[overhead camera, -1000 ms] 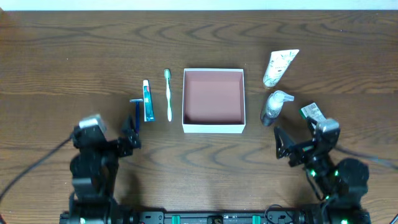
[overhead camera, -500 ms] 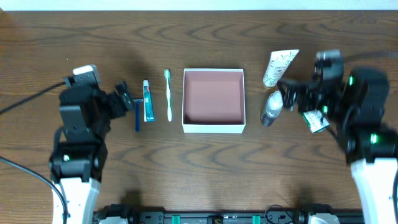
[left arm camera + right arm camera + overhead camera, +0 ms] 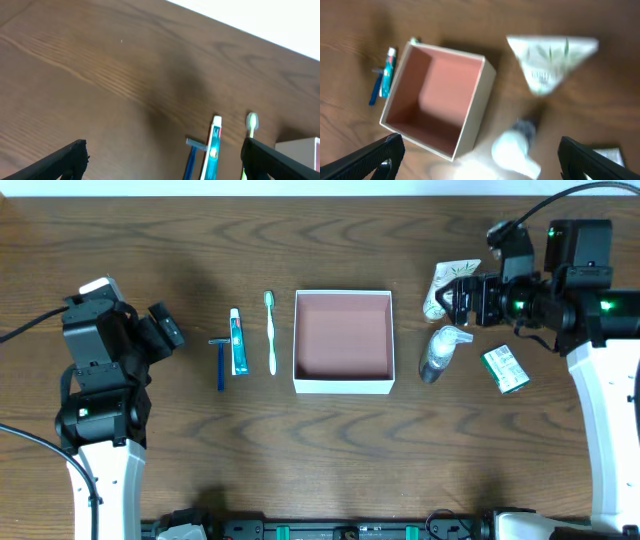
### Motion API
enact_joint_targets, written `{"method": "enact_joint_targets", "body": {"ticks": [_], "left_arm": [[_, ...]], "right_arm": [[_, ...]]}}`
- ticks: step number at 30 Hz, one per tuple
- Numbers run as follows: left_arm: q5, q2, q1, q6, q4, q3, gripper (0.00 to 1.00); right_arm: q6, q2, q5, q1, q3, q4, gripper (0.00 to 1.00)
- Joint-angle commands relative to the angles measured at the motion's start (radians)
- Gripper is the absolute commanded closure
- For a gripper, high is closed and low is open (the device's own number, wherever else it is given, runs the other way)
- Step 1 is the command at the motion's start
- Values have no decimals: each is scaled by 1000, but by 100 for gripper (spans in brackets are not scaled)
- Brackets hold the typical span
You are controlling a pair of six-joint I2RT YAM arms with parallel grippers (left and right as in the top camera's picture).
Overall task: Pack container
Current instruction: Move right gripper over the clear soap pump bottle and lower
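Left end effector (image 3: 166, 332) and right end effector (image 3: 458, 300) wide-jawed, container (image 3: 343, 387) between.

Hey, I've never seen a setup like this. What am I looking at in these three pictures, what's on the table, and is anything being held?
This is a two-armed robot at a wooden table. One picture looks down from above. The other two come from a camera on each wrist, with that arm's dark fingers at the edges. On the table lie a razor, toothpaste, a toothbrush, an open empty box, a white tube, a clear bottle and a small green-and-white carton. The left claw and right claw are both open, holding nothing.
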Motion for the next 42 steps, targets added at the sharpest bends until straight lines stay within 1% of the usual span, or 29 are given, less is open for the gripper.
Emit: {"method": "enact_joint_targets", "body": {"ticks": [1,3,7,10,16,19,21,24,30,34,36,40,42], "left_arm": [[-8,0,4,21,-7,23,2],[-8,0,4,21,-7,23,2],[-8,0,4,20,-10,23,2],[-8,0,4,20,-10,23,2],[-8,0,4,20,-10,23,2],[-8,0,4,20,-10,23,2],[-8,0,4,20,-10,23,2],[-8,0,4,20,-10,23,2],[-8,0,4,20,-10,23,2],[-8,0,4,20,-10,23,2],[-8,0,4,20,-10,23,2],[-8,0,4,20,-10,23,2],[-8,0,4,20,-10,23,2]], "right_arm": [[54,16,38,15,24,-50,1],[66,21,74,31,24,-90,1],[174,22,252,71,24,-134,5],[176,26,289,104,21,-171,5],[290,59,400,170,-18,-173,7],[330,108,402,190,-32,-174,12],[332,143,403,198,-35,-175,14],[360,178,406,198,-35,-184,12],[365,222,407,198,-47,-179,11],[384,237,424,198,-91,-122,11],[398,238,424,198,-121,-79,13],[406,238,424,198,-172,2,13],[406,238,424,198,-190,32,15]]}}
